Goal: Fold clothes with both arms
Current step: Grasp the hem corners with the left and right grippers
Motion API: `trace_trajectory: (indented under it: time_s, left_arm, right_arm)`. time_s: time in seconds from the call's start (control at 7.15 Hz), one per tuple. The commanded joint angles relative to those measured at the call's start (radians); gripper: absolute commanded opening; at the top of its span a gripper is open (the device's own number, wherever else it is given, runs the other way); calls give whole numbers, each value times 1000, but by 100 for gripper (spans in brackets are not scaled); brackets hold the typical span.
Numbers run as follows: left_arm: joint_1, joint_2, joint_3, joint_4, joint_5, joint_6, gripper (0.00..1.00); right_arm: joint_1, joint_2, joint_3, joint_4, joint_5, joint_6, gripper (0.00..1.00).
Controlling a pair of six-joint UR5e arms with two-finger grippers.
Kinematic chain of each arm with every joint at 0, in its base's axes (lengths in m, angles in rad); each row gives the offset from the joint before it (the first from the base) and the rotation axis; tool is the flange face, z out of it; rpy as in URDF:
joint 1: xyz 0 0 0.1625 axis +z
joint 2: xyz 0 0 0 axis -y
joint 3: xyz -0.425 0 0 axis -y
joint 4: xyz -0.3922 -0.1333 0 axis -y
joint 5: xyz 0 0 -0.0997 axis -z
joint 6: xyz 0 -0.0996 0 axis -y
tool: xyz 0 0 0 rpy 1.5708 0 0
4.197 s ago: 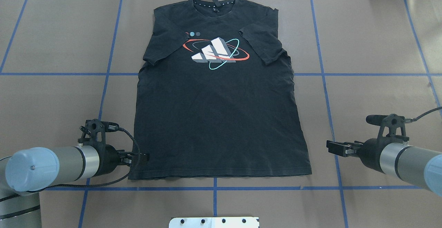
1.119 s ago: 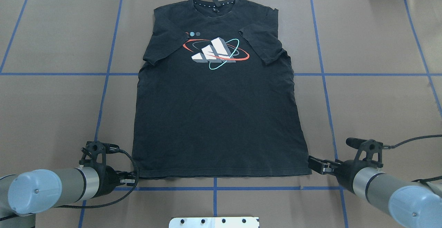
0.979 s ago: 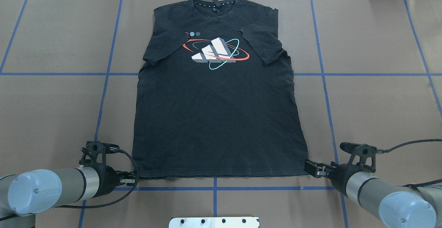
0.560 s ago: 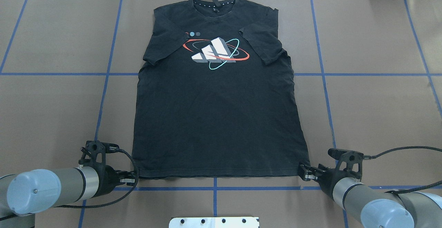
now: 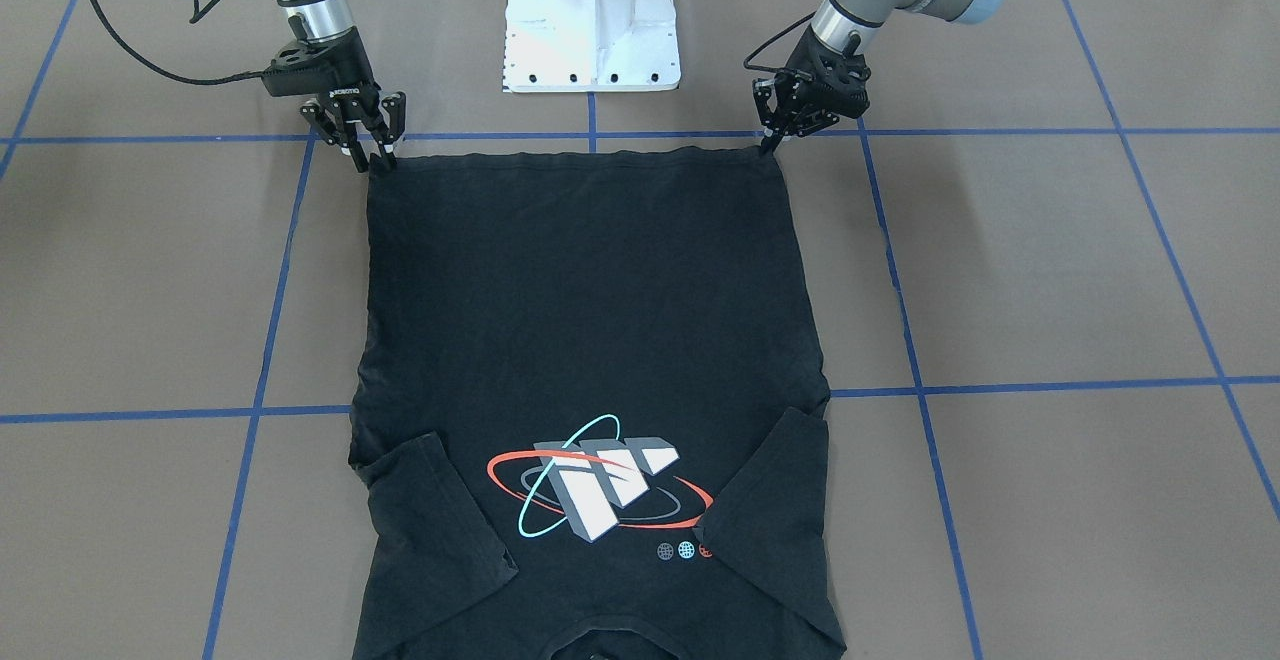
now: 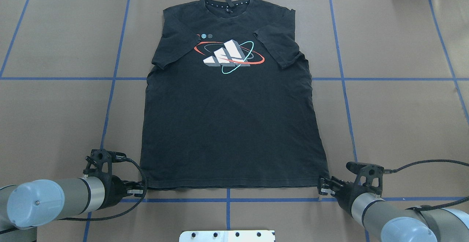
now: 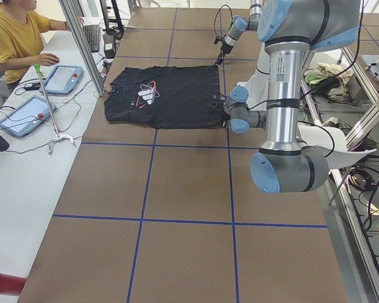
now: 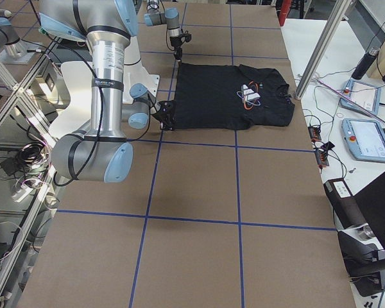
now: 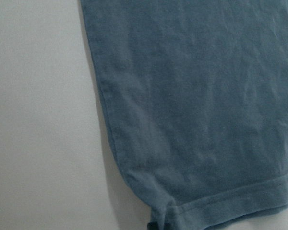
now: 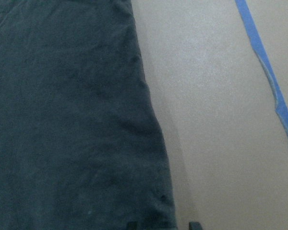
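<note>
In the left wrist view, the corner of the T-shirt (image 9: 192,105) is bunched up beside one dark fingertip (image 9: 156,225). Only a tiny bit of cloth seems caught, so it could slip out when the arm lifts. In the right wrist view, two fingertips (image 10: 194,224) stand apart with the other bottom corner between them. If they close this near the edge, they may grab just one layer or miss. In the front-facing view, the left gripper (image 5: 768,145) looks pressed together on its corner, while the right gripper (image 5: 368,160) is about half open. If one arm pulls before the other has hold, the shirt will drag crooked. In the overhead view, the black shirt lies flat and face up on the brown table (image 6: 403,106), in the middle. Its bottom edge sits near the robot, along a blue tape line (image 6: 227,200). Both sleeves (image 6: 278,47) are folded in over the chest. The logo (image 6: 227,57) is white-grey blocks with red and cyan ovals.
</note>
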Motion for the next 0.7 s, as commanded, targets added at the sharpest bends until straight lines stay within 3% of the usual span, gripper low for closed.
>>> trace_trajectory:
  time_s: [0.0,0.14,0.28,0.56]
  left_arm:
    - [0,0,0,0,-1,0,0]
    - [0,0,0,0,-2,0,0]
    - [0,0,0,0,-2,0,0]
    - [-9,2,-20,3,-15,14,0]
  right_arm:
    - [-4,0,2,0,-3,1,36]
    - [-3,-1,4,0,-2,1,24]
    - [-4,-1,4,0,-2,1,2]
    - [0,-5,24,0,4,-2,0]
